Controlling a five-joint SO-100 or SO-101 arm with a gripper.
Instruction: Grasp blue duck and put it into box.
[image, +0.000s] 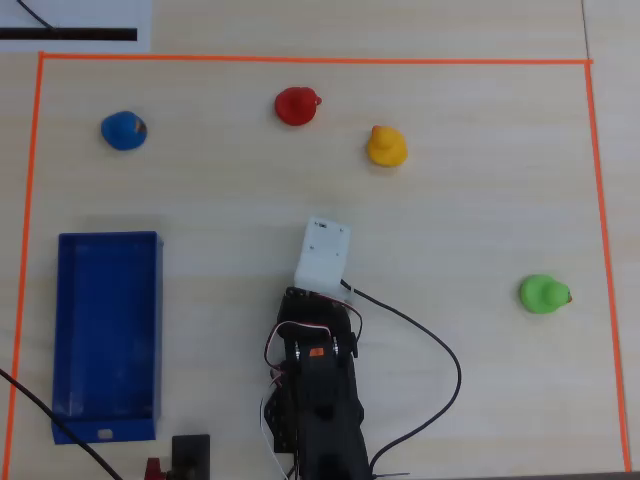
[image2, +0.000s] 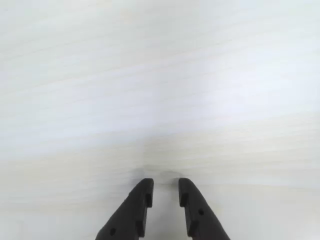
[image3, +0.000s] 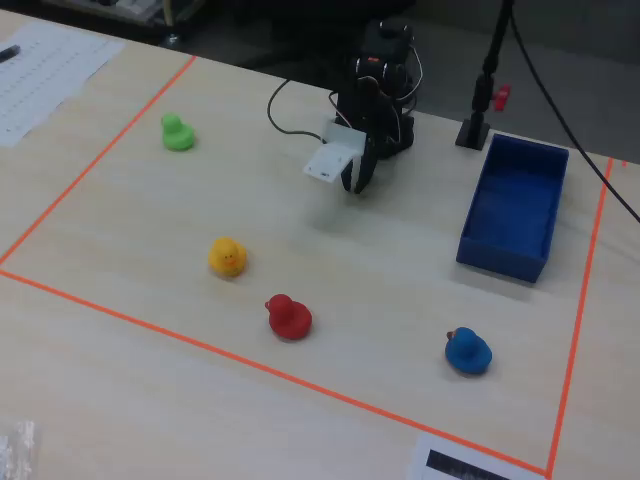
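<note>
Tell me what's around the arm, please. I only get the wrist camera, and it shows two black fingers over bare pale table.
Observer: In the overhead view a blue duck sits near the top-left corner of an orange taped border.
Operator: Is there a box for it?
Observer: Yes, an open blue box lies at the left of the overhead view, with nothing visible inside.
Operator: Any other toys?
Observer: Three more ducks: a red duck, a yellow duck and a green duck.
Operator: Is the gripper near any of them?
Observer: No, in the fixed view it hangs over bare table, apart from every duck.
</note>
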